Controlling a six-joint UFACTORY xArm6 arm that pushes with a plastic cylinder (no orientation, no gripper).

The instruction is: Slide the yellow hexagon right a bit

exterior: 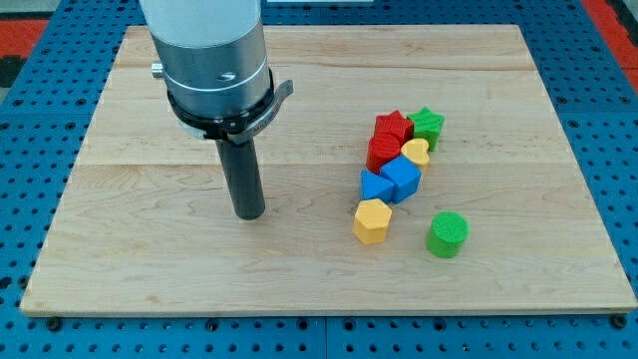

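Observation:
The yellow hexagon (372,221) lies on the wooden board right of centre, toward the view's bottom. It touches the blue triangle-like block (375,185) just above it. My tip (249,212) rests on the board well to the view's left of the hexagon, about level with it, with bare wood between them. A green cylinder (448,234) stands to the hexagon's right, a short gap away.
Above the hexagon a tight cluster runs up and right: a blue cube (402,178), a yellow heart (416,152), a red block (384,153), a red star (394,127) and a green star (427,124). The wooden board (150,269) sits on a blue pegboard.

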